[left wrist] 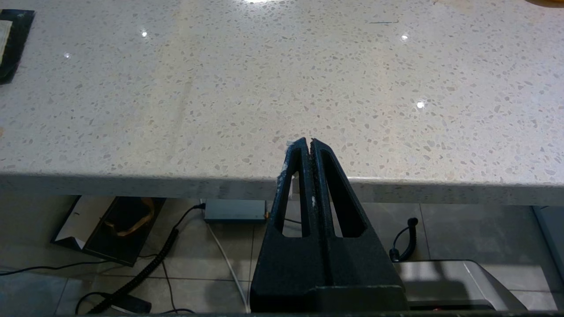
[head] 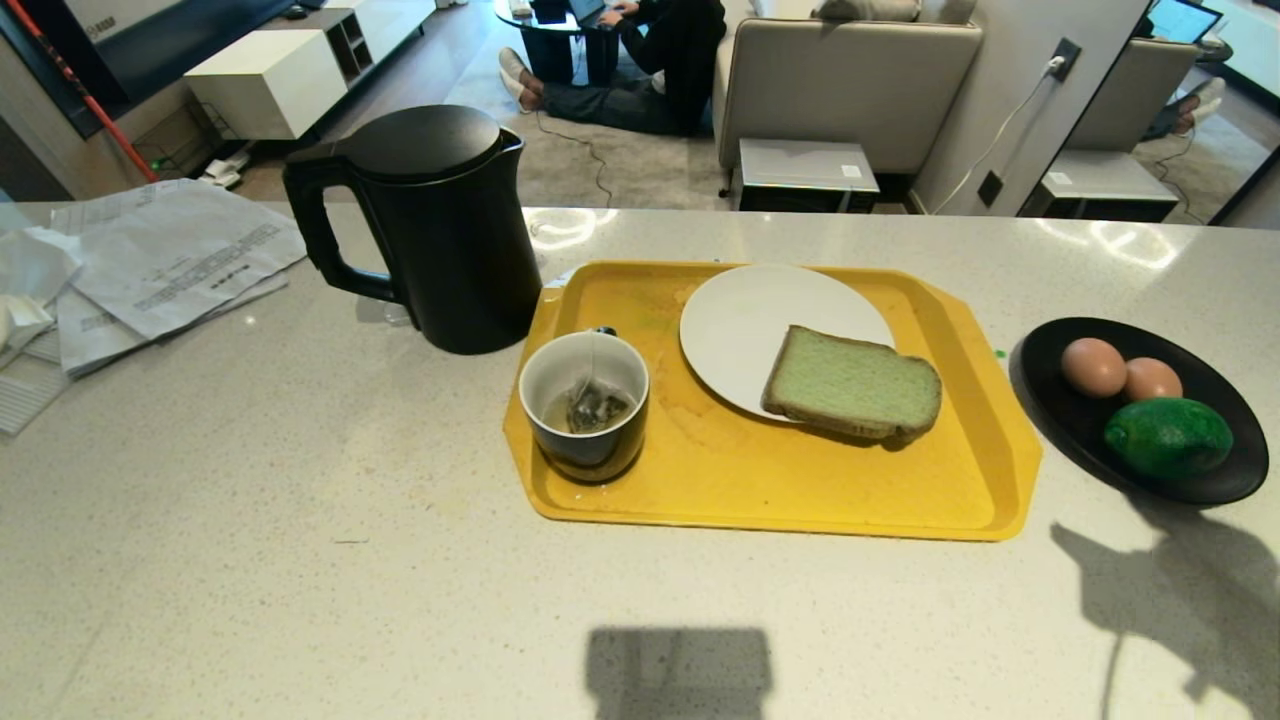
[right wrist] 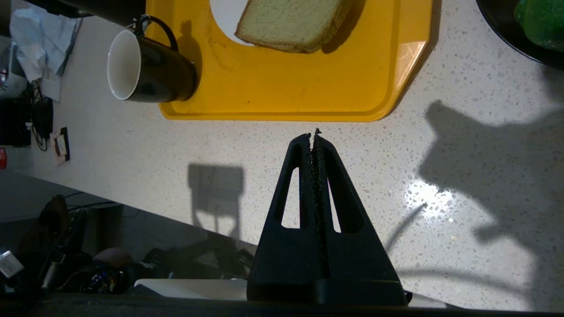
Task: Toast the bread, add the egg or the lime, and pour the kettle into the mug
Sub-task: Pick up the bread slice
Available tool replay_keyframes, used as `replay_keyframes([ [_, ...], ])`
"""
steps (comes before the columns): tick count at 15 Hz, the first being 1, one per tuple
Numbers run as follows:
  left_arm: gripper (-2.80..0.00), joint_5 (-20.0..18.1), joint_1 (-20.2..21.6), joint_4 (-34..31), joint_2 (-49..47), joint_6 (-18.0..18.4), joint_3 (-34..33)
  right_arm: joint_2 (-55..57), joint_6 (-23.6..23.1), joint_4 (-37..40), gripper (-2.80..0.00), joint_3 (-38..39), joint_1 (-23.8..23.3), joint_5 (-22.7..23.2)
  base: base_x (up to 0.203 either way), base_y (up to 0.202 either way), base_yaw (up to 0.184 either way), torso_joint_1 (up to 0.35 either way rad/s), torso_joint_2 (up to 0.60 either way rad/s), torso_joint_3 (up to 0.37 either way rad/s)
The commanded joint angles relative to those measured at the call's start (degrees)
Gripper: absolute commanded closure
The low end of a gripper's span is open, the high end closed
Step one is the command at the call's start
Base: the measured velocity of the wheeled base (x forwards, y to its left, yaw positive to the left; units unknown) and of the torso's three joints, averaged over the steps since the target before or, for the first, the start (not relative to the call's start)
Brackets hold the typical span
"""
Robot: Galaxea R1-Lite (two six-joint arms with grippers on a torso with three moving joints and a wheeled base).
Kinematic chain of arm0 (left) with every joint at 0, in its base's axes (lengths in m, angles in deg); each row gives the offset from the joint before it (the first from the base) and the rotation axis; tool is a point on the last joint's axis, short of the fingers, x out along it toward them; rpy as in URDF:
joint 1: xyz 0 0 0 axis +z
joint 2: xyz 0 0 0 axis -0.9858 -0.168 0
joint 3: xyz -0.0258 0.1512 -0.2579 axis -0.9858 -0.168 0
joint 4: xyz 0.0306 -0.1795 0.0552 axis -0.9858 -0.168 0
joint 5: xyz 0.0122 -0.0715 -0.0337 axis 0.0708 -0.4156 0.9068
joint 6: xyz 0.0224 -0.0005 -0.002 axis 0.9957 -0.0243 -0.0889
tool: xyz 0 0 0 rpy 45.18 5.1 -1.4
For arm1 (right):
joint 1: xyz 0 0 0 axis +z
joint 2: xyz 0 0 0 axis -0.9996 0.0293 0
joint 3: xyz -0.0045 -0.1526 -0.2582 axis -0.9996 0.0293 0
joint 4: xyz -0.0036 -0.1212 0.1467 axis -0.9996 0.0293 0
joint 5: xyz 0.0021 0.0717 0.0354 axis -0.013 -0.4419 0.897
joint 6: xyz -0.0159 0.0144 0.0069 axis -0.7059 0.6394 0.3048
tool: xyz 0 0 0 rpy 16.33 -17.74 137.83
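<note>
A pale green slice of bread lies half on a white plate on a yellow tray. The dark mug with a tea bag inside stands at the tray's near left corner. The black kettle stands left of the tray. Two eggs and a lime rest in a black dish at the right. My right gripper is shut and empty, hovering over the counter just short of the tray's near edge. My left gripper is shut and empty at the counter's front edge. Neither arm shows in the head view.
Crumpled papers lie at the counter's far left. Beyond the counter a person sits on the floor by a sofa. The right arm's shadow falls on the counter near the black dish.
</note>
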Motion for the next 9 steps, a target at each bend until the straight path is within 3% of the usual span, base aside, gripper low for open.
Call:
replay_keyframes([
  [1,0.00,0.01,0.02,0.04,-0.05,-0.02,0.00,3.39,0.23,0.22,0.00,-0.03,0.03,0.30,0.000,0.000,0.000,0.000,0.00,0.000],
  [5,0.00,0.01,0.02,0.04,-0.05,-0.02,0.00,6.95,0.75,-0.34,0.00,2.12,0.87,0.70,0.000,0.000,0.000,0.000,0.00,0.000],
  [9,0.00,0.01,0.02,0.04,-0.05,-0.02,0.00,10.49,0.92,-6.56,0.00,4.54,1.60,3.41,0.000,0.000,0.000,0.000,0.00,0.000],
])
